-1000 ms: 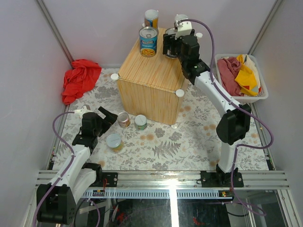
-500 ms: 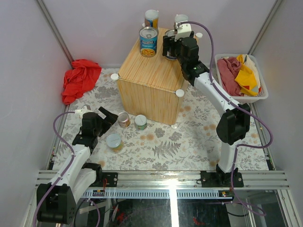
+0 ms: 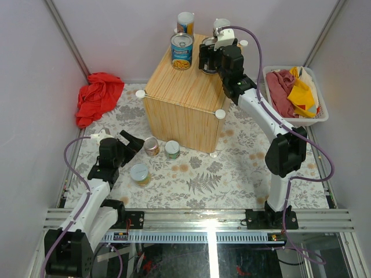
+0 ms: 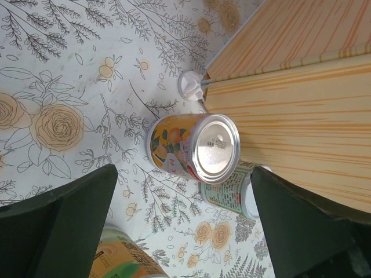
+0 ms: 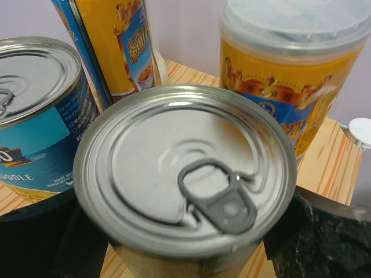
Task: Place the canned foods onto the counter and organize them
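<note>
Counter (image 3: 185, 110), the pale striped wooden cube, stands toward the back of our floral bench (image 3: 243, 174), with a white basket (image 3: 322, 119) of cloths off to its right and a red cloth (image 3: 97, 98) heaped to its left. We see the right tool (image 5: 185, 231) reaching over the counter's far right corner, its two dark fingers open on either side of a can (image 5: 185, 168); we cannot tell whether that can's base touches the wood. The left tool (image 4: 182, 231) hangs low over the bench with its fingers spread wide and nothing between them, facing the counter's near left foot. On the counter top we count a wide blue can (image 3: 181, 51) just left of the one between the right tool's fingers, a tall orange-blue can (image 3: 185, 23) behind it at the far edge, and a second tall can (image 5: 284, 87) with a clear cap at the back right. Down on the bench, an orange-labelled short can (image 4: 197, 147) and a green-labelled short can (image 4: 229, 188) sit side by side close to the counter, and a third short can (image 3: 139, 174) stands nearer to us
</note>
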`<action>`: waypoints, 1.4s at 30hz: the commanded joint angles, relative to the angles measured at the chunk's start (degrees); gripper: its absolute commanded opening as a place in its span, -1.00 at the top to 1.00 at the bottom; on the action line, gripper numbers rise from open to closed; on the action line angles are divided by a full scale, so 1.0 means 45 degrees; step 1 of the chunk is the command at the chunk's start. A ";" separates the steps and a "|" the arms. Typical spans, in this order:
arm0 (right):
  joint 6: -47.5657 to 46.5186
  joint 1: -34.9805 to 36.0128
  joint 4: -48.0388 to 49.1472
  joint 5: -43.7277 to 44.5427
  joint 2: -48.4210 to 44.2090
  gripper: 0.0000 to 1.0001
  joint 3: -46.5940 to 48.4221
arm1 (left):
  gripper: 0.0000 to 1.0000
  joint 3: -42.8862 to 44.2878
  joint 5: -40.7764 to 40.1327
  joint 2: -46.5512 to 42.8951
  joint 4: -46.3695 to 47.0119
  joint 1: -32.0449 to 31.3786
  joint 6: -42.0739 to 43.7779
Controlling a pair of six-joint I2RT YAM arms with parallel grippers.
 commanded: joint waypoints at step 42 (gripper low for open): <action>-0.2162 0.5094 -0.0498 0.2891 -0.6555 -0.94 -0.2586 | -0.99 0.0076 0.0482 -0.1440 0.0038 0.0122 -0.0848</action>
